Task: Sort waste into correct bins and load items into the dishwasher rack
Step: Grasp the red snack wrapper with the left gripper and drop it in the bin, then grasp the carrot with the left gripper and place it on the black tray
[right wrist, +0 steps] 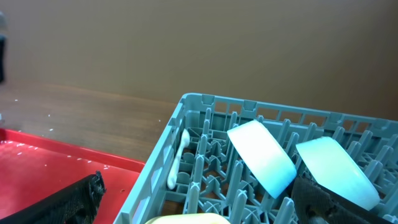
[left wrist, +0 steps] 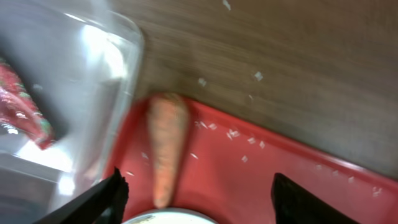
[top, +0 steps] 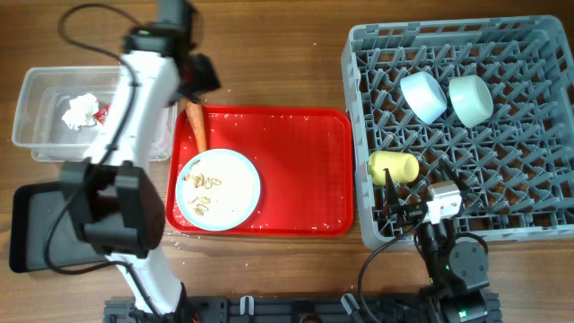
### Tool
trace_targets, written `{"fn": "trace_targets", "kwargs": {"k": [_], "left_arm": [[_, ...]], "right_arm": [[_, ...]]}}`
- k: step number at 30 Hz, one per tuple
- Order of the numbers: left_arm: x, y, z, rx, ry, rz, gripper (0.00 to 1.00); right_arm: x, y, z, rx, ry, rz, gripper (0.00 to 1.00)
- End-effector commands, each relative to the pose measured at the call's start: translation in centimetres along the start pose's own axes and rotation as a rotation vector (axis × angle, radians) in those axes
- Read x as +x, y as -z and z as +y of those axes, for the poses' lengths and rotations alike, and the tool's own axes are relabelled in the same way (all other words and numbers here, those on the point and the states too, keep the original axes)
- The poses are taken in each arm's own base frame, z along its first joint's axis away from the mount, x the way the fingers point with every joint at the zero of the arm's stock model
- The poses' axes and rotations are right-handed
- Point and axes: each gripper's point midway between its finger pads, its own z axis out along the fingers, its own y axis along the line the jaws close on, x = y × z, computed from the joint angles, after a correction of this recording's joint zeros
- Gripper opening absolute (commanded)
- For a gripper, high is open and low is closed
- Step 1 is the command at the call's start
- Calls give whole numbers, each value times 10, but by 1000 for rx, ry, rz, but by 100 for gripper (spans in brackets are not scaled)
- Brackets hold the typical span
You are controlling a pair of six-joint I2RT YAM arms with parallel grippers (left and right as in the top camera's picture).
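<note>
An orange carrot (top: 195,126) lies at the far left corner of the red serving tray (top: 296,170), next to a light-blue plate (top: 218,188) with beige scraps (top: 203,182). My left gripper (top: 199,82) is open and empty just above the carrot (left wrist: 166,146), its fingers (left wrist: 199,202) wide apart either side. The clear tub (top: 36,135) holds the white tissue (top: 79,111) and red wrapper (left wrist: 22,106). The grey rack (top: 538,54) holds a blue bowl (top: 423,95), a pale-green bowl (top: 470,99) and the yellow cup (top: 395,166). My right gripper (right wrist: 199,205) is open and empty at the rack's near edge.
The black tray (top: 36,224) sits at the near left, partly under the left arm. White crumbs are scattered on the wooden table and the red tray (left wrist: 249,174). The tub wall (left wrist: 93,93) stands right beside the carrot.
</note>
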Motion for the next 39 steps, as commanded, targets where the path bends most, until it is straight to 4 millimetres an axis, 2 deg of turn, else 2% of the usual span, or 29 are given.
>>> {"fn": "trace_targets", "kwargs": {"k": [1,2,3,6,9,11,12,13,14,16,18,21,24,26,28,30,35,37,39], "left_arm": [[32,-43,10,-102,-43,35,79],[45,-63,22,-118,-10,60,78],[52,-74,32,-129,3,70,76],[54,-87,42,-128,27,58,73],[57,-102,42,-113,18,32,52],[61,-107,39,-92,20,34,51],[62,-107,35,-69,17,39,46],[62,-107,31,-46,13,43,33],[60,-105,24,-9,16,44,26],[55,-96,8,79,19,50,19],[45,-79,-12,178,21,43,13],[13,-33,-29,268,24,-48,11],[-17,19,-28,293,33,-190,14],[-29,47,-13,264,54,-273,16],[-19,66,5,234,72,-264,8],[3,80,34,160,146,-207,4],[82,110,154,-261,531,-71,4],[114,104,191,-379,667,-8,4],[138,87,215,-434,781,43,4]], "right_arm": [[-1,0,2,-14,5,-7,100],[-1,0,2,-15,5,-7,100],[-1,0,2,-15,5,-7,100],[-1,0,2,-15,5,-7,100],[-1,0,2,-15,5,-7,100],[-1,0,2,-15,5,-7,100],[-1,0,2,-15,5,-7,100],[-1,0,2,-15,5,-7,100],[-1,0,2,-15,5,-7,100],[-1,0,2,-15,5,-7,100],[-1,0,2,-15,5,-7,100],[-1,0,2,-15,5,-7,100],[-1,0,2,-14,5,-7,100],[-1,0,2,-15,5,-7,100],[-1,0,2,-15,5,-7,100],[-1,0,2,-15,5,-7,100],[-1,0,2,-15,5,-7,100],[-1,0,2,-15,5,-7,100],[-1,0,2,-15,5,-7,100]]}}
